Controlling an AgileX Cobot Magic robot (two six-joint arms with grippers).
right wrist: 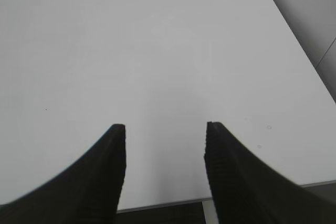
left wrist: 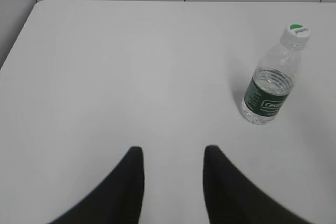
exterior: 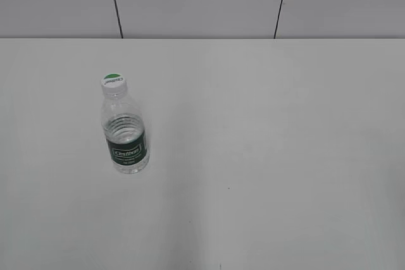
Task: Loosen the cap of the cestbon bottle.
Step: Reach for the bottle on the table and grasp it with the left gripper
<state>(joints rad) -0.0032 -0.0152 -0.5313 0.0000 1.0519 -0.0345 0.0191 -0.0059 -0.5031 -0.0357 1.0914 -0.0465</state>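
Left gripper point(left wrist: 170, 153): one, fingers spread, grasping nothing.
Right gripper point(right wrist: 165, 129): one, released, over the table point(right wrist: 157, 40) near its edge.
Cestbon bottle point(exterior: 125, 132): one, upright, table's left part.
Cap point(exterior: 114, 83): one, on the bottle.

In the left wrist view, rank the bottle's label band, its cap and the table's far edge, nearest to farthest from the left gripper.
From the left gripper:
1. Label band, ahead to the right, low on the cestbon bottle.
2. Cap, atop the bottle.
3. Table's far edge, straight ahead.
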